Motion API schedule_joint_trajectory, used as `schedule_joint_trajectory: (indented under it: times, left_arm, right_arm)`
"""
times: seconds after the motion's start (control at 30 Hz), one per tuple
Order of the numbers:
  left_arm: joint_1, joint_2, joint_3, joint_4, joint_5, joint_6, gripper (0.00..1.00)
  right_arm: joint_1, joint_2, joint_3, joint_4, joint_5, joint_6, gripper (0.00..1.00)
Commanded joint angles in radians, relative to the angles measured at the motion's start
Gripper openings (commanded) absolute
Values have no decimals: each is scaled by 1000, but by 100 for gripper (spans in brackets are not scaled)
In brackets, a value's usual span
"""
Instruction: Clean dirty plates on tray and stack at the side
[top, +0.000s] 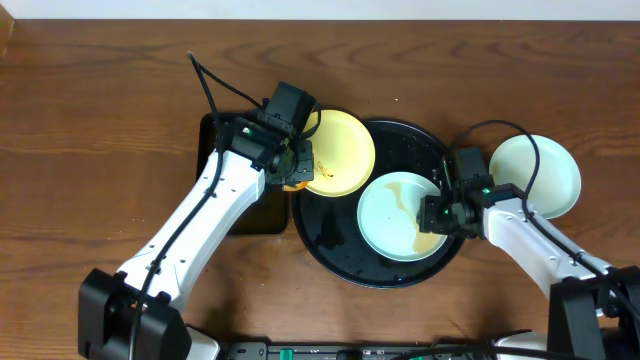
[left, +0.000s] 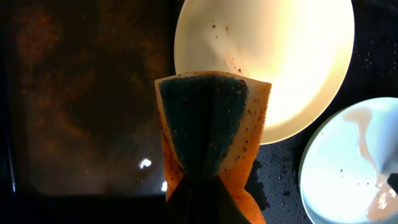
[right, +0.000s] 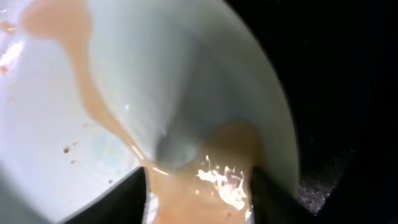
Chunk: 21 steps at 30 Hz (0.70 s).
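The round black tray (top: 330, 235) sits mid-table. The pale yellow plate (top: 345, 148) rests over its upper-left rim, with brown specks near its edge in the left wrist view (left: 280, 56). My left gripper (top: 298, 172) is shut on an orange sponge with a dark green face (left: 208, 127), held at the yellow plate's near edge. A mint-white plate (top: 390, 215) lies on the tray, with tan liquid pooled at its right side (right: 205, 180). My right gripper (top: 440, 213) is closing on that plate's right rim (right: 155, 81). A second mint-white plate (top: 540, 175) sits on the table at the right.
A smaller rectangular black tray (top: 215, 140) lies left of the round tray, under my left arm; it also shows in the left wrist view (left: 74, 106). Wet droplets cover the round tray's floor (left: 280, 177). Brown wooden table all around.
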Motion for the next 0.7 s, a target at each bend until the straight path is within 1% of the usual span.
schedule_joint_trajectory:
  times: [0.0,0.03,0.07,0.17,0.3,0.33,0.37,0.5,0.57,0.67]
  left_arm:
    - [4,-23,0,-3,-20,16,7]
    - [4,-23,0,-6,-20,16,7]
    - [4,-23,0,-10,-20,16,7]
    - [4,-23,0,-13,-20,16,8]
    - [4,-23,0,-13,-20,16,7]
    - [4,-23,0,-13,-20,16,7]
    - [4,-23,0,-13,-20,16,8]
    - [4,-23,0,-13,-20,16,7]
    - [4,-23,0,-13,-20,15,7]
    - [4,-23,0,-13,-20,15,7]
  right_arm:
    - [-6,-59,8,-7,-4,2,35]
    - [-6,-99,8,-7,-3,2,16]
    - [-8,-134,8,-8,9,-7,1]
    - [-32,-212,8,-7,15,-16,1]
    - [-79,-235,8,-26,43,-16,1]
    - [-92,-229,6,-39,67,-16,13]
    - [-103,-224,4,-50,80,-16,17]
    - [-135,-190,-10,-59,83,-17,18]
    - [-137,-150,-11,-68,80,-21,25]
    - [-137,-93,-11,-63,13,-44,25]
